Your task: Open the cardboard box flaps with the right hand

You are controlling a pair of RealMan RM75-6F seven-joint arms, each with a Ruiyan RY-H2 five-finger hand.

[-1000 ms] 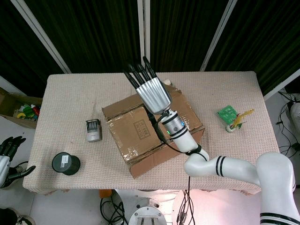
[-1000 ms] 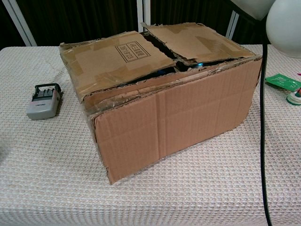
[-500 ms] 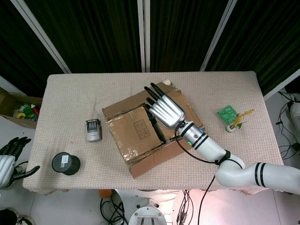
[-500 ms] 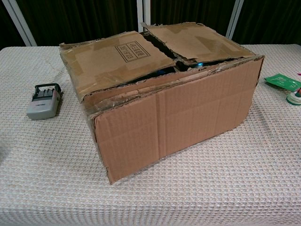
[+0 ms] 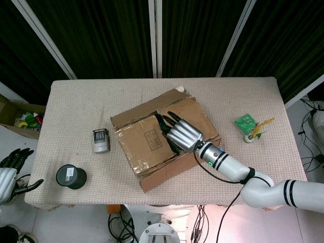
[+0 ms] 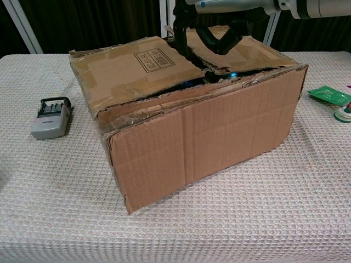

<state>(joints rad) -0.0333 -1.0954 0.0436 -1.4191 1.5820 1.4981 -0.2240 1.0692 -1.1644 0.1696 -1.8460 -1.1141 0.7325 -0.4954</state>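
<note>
Right hand (image 5: 183, 132) has dropped onto the cardboard box (image 5: 152, 139); fingers (image 6: 211, 41) spread, gripping nothing.

The box (image 6: 192, 118) sits on the cloth-covered table (image 6: 263, 219), its flaps closed but torn. The right hand (image 6: 211, 27) reaches down with curled fingers (image 6: 184, 41) at the seam. A grey device (image 6: 50, 118) lies left of the box.

I see even, bright overhead light, sharp focus, dark curtains beyond the fingers (image 5: 171, 120), soft shadows beneath them.
</note>
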